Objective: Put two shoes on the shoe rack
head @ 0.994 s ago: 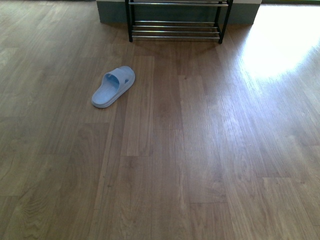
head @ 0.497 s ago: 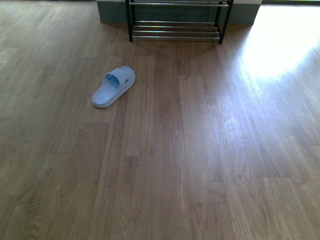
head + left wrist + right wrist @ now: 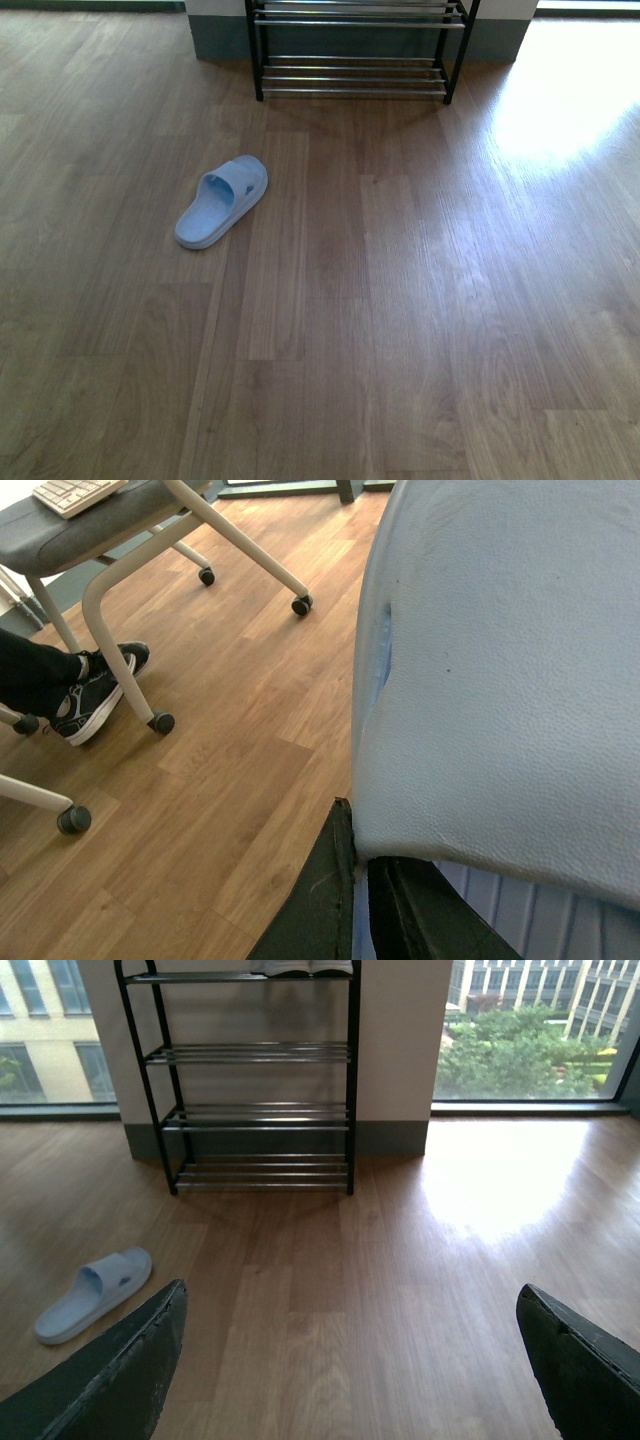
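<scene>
A pale blue slide (image 3: 500,680) fills much of the left wrist view. My left gripper (image 3: 358,852) is shut on its edge and holds it above the wood floor. A second pale blue slide (image 3: 222,200) lies on the floor left of centre, and it also shows in the right wrist view (image 3: 92,1295). The shoe rack (image 3: 355,50), black frame with chrome rods, stands against the far wall, and the right wrist view (image 3: 260,1080) shows several of its tiers. My right gripper (image 3: 350,1360) is open and empty above bare floor. Neither gripper shows in the front view. The grey sneakers are not clearly in view.
Something white (image 3: 300,966) sits on the rack's top tier, cut off by the frame. Office chair legs with casters (image 3: 160,721) and a person's black sneaker (image 3: 95,685) are beside the left arm. A bright sunlit patch (image 3: 560,90) lies right of the rack.
The front view has shifted: the rack and the slide on the floor sit lower in the frame and more of the rack shows. The slide's pose on the floor is unchanged.
</scene>
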Controlling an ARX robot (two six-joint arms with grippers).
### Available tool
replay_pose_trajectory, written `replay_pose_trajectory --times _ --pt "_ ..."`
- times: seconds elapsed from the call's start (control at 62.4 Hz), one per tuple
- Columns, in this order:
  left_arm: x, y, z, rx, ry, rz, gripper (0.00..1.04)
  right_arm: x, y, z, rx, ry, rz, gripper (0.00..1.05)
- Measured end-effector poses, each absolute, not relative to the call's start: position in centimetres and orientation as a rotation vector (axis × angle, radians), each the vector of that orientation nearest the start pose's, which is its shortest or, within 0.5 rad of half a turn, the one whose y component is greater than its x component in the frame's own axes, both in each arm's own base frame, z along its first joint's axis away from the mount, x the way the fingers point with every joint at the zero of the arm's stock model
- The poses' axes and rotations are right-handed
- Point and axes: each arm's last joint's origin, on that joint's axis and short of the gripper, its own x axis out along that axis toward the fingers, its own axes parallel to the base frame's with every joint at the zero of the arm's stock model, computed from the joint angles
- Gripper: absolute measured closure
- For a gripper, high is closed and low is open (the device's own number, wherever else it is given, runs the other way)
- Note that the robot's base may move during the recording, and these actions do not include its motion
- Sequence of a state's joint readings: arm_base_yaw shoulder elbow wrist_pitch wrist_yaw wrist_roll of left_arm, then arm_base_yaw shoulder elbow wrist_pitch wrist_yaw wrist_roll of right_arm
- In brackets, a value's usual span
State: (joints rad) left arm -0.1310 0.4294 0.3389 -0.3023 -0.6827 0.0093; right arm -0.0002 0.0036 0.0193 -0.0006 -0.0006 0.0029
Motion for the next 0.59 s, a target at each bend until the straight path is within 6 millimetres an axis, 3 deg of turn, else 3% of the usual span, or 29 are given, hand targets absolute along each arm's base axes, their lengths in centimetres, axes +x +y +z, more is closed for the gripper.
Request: replay_pose_trajectory --times 0.593 --pt "11.42 0.32 21.61 0.167 0.370 0.540 1.03 9.67 -0.01 16.97 0.003 -0.014 -0.003 0.09"
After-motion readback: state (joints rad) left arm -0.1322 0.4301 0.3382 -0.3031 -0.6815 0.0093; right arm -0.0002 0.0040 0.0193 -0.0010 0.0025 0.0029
